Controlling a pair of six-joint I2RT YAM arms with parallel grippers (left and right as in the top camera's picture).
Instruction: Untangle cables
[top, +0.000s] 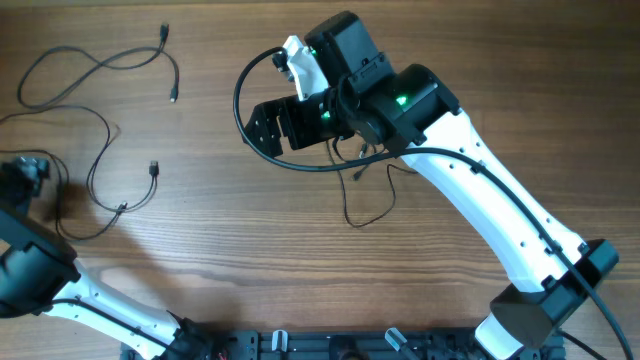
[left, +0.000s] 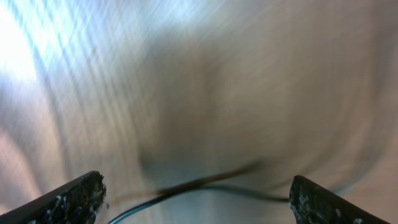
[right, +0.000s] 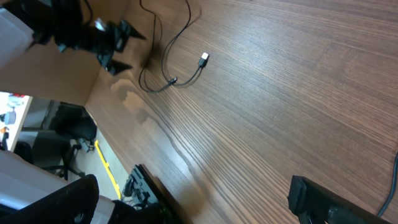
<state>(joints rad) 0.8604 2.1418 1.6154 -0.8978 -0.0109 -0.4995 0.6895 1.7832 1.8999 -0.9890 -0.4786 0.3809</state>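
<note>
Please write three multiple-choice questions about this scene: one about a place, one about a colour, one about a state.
1. Where on the brown wooden table do most thin black flexible cables lie?
A. left part
B. right edge
C. front edge
2. What colour is the long link of the right arm?
A. green
B. white
C. brown
3. How do the right arm's fingers stand?
A. shut on a cable
B. shut, empty
C. open, empty
1 A, strands spread at left; 2 B, its shell is white; 3 C, bare wood shows between them.
</note>
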